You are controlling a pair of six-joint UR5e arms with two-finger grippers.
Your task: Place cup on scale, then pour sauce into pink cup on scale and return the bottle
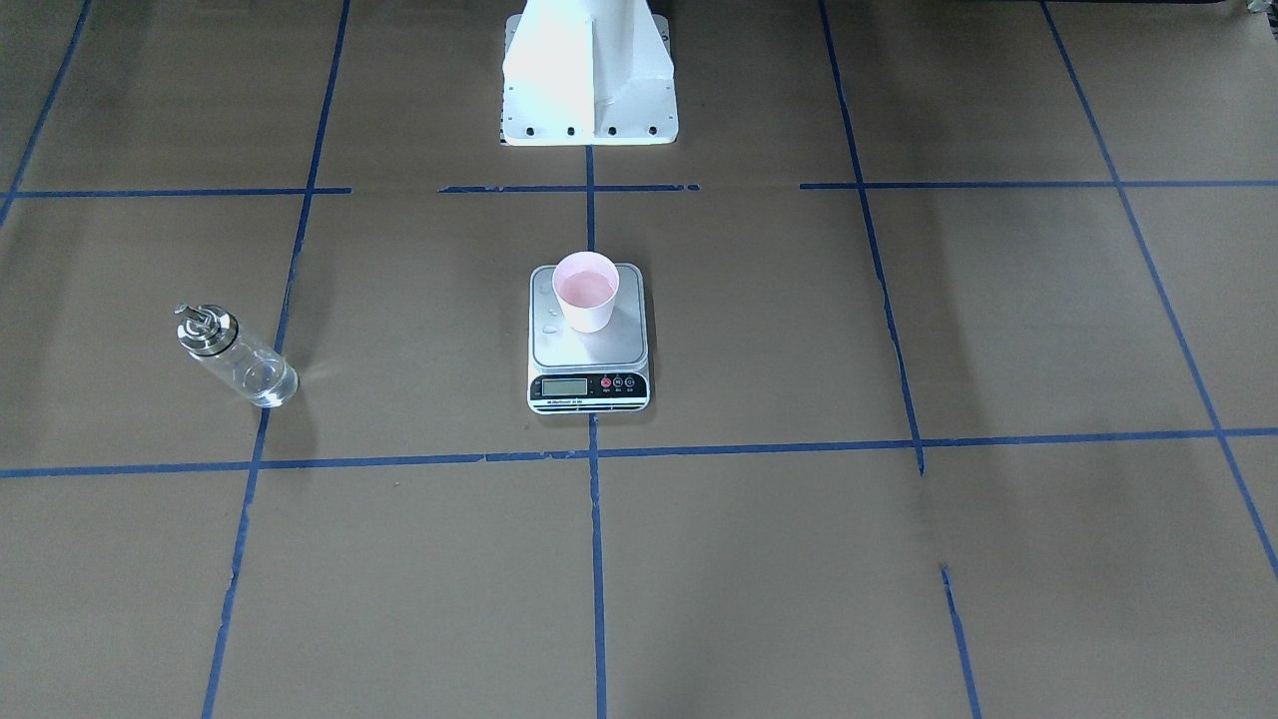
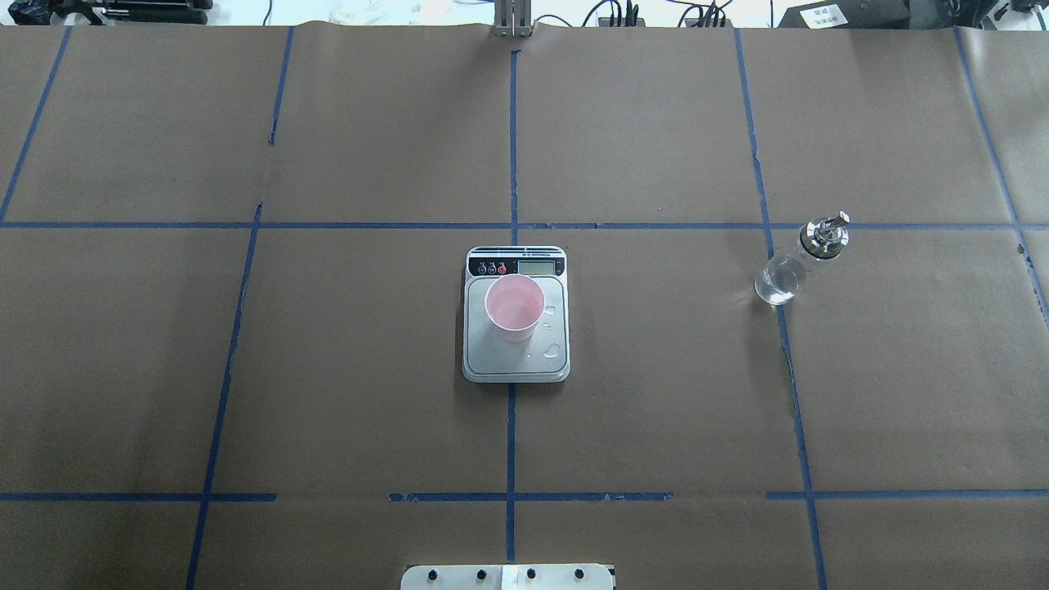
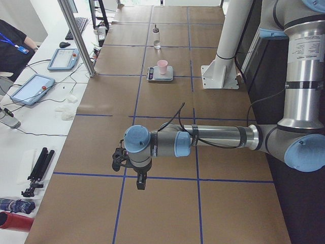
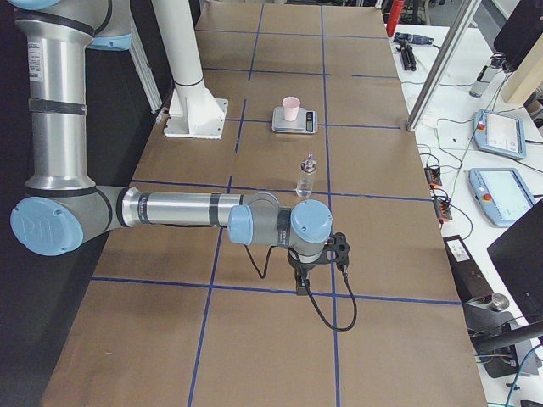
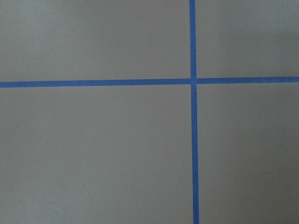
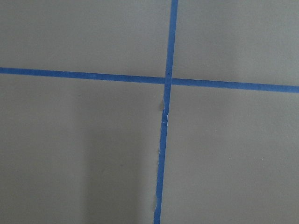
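Observation:
The pink cup (image 1: 586, 296) (image 2: 514, 308) stands upright on the scale (image 1: 589, 352) (image 2: 516, 366), near the platform's middle, with liquid in it. A few droplets lie on the platform beside it. The bottle (image 1: 236, 356) (image 2: 793, 264) stands upright on the table on the robot's right, apart from the scale, clear sauce (image 2: 774, 284) in its lower part. Both arms are held far from these, at the table's ends. The left gripper (image 3: 140, 179) and right gripper (image 4: 303, 278) point down over tape crossings; I cannot tell whether they are open or shut.
The white robot base (image 1: 589, 95) (image 2: 508, 577) stands at the table's robot side, behind the scale. Blue tape lines (image 2: 511, 147) divide the brown table. A side bench (image 3: 35, 109) holds tablets and cables, with a seated person (image 3: 12, 43) and a metal post (image 3: 76, 35).

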